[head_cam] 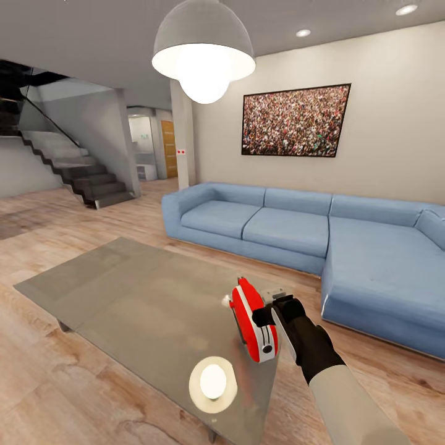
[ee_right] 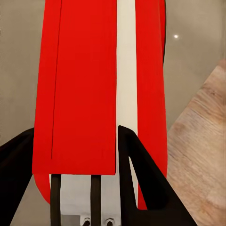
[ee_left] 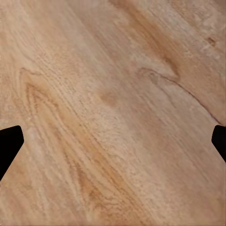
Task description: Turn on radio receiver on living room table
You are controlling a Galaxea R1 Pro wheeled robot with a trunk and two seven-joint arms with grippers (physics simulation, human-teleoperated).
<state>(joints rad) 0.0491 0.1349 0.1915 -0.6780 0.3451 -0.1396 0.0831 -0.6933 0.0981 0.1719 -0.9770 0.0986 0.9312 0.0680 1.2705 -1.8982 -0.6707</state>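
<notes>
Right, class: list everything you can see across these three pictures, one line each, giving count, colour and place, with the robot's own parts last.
radio receiver: one, bright red with a white-grey end panel, held up above the table near its right edge, between the right hand's fingers.
table: one, glossy grey-brown top, low, in front of the sofa.
sofa: one, blue, L-shaped, along the far wall and to the right.
pendant lamp: one, white dome, hanging overhead; its glow reflects in the table top.
picture: one, a crowd scene in a dark frame, on the beige wall above the sofa.
staircase: one, dark steps, far left.
floor: light wood, all around.
right hand: one, black, at the radio receiver.
left hand: one, black fingertips apart, above bare floor.
</notes>
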